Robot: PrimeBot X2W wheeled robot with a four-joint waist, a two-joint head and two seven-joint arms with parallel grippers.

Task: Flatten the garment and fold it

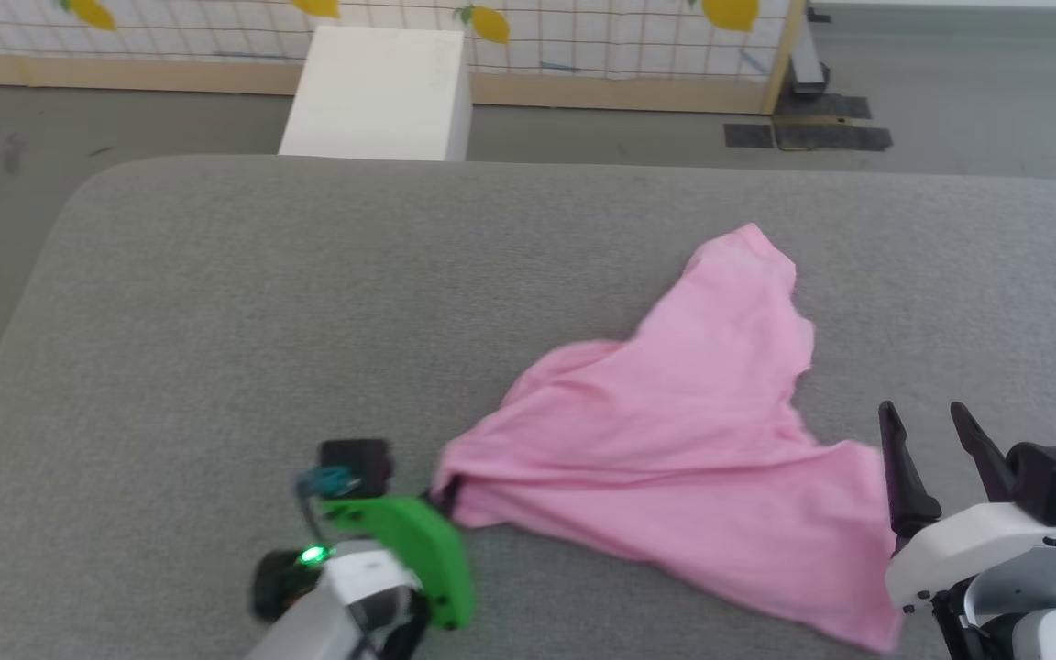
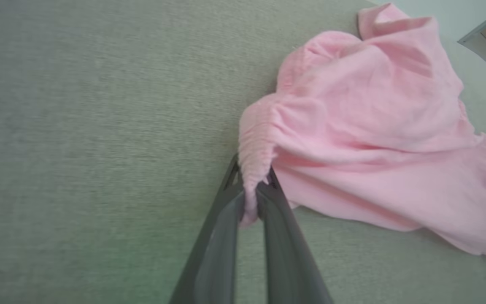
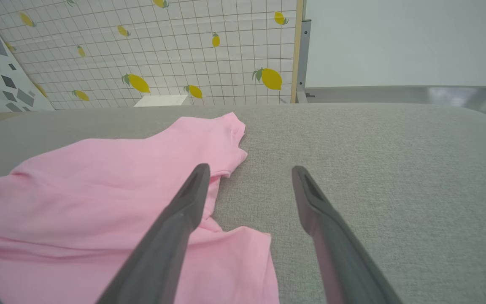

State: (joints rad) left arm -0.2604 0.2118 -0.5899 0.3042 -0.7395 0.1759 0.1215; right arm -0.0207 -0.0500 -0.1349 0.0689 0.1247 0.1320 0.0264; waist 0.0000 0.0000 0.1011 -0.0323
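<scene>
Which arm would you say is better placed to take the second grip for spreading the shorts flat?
Probably the right. The left gripper is shut on the gathered waistband of the shorts, while the right gripper is open, empty and right beside the fabric's right edge.

left gripper (image 2: 252, 188) points to the right, fingers pinched together on the garment (image 2: 373, 126). right gripper (image 1: 922, 417) points up, fingers spread apart.

We're looking down and forward from the head across the grey pad (image 1: 216, 302) to the lemon wall (image 1: 583, 37), our left wrist sits close over the garment (image 2: 373, 126), our right wrist skims low toward that wall, and all three share the garment and pad.
</scene>
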